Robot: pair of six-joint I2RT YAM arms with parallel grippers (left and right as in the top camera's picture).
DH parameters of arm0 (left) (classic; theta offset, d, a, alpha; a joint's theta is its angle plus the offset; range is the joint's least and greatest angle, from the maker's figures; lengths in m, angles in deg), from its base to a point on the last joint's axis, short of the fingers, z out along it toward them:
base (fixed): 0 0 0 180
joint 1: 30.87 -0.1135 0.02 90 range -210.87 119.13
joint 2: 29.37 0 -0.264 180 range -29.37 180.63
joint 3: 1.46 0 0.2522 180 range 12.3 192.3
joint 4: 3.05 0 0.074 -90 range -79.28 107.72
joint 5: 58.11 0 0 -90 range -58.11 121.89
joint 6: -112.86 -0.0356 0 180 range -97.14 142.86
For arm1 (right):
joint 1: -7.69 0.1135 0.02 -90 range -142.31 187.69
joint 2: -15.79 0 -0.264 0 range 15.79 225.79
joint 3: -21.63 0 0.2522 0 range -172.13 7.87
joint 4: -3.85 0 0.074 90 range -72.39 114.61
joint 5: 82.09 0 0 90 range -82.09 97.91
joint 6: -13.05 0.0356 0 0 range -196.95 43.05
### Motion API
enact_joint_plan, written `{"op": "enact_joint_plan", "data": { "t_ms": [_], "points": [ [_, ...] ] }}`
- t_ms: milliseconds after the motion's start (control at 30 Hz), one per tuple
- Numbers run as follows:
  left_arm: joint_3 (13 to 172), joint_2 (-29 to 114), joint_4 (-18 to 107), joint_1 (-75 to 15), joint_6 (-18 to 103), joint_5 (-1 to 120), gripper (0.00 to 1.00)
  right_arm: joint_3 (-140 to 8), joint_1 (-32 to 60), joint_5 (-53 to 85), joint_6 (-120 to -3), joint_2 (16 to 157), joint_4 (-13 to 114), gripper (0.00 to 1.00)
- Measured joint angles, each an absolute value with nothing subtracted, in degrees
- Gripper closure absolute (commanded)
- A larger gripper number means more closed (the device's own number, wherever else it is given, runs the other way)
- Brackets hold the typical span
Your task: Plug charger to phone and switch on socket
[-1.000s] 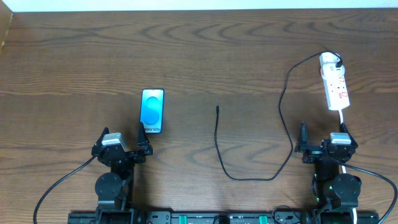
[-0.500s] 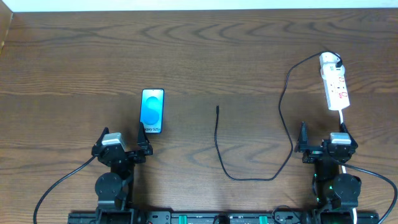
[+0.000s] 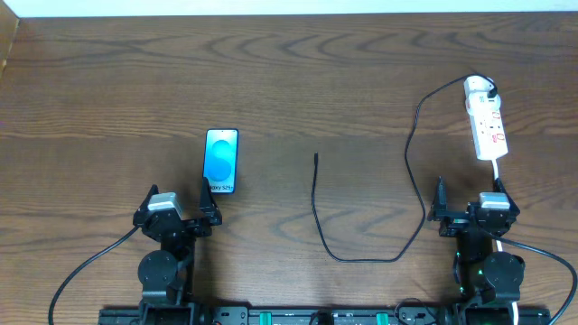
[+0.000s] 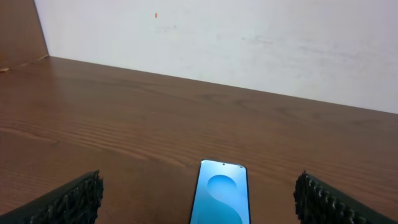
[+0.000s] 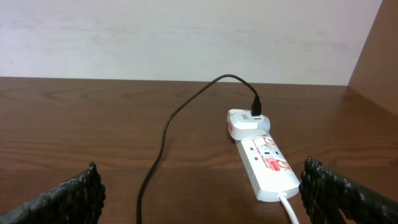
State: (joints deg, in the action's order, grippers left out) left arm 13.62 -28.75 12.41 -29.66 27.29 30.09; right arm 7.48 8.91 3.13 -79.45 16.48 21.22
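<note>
The phone (image 3: 221, 161) lies flat with its blue screen up, left of centre; it also shows in the left wrist view (image 4: 221, 198). The charger cable (image 3: 408, 153) runs from the white adapter on the socket (image 3: 486, 129) down in a loop to its free plug tip (image 3: 316, 157) mid-table. In the right wrist view the socket (image 5: 266, 163) and the cable (image 5: 163, 143) lie ahead. My left gripper (image 3: 179, 210) is open just below the phone. My right gripper (image 3: 470, 206) is open just below the socket. Both are empty.
A white cord (image 3: 498, 170) leaves the socket's near end toward my right arm. A pale wall (image 4: 249, 37) borders the table's far edge. Thick black robot cables (image 3: 81, 271) trail at the front corners.
</note>
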Motion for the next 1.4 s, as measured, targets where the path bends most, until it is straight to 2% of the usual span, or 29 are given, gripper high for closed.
{"op": "enact_joint_plan", "data": {
  "t_ms": [367,733,1133,1400],
  "points": [
    [14.17,-28.75,13.66,-29.66,27.53,32.23,0.02,7.48,8.91,3.13,-79.45,16.48,21.20,0.01],
    [23.15,-24.58,26.42,-29.66,26.78,32.87,0.02,7.48,8.91,3.11,-79.45,16.48,21.22,0.01],
    [42.52,0.82,30.46,-29.66,24.42,32.87,0.02,7.48,8.91,2.96,-79.24,16.48,21.20,0.01],
    [59.50,21.46,40.82,-29.66,24.31,32.89,0.02,7.48,8.91,2.94,-79.19,16.45,21.20,0.01]
  ]
}}
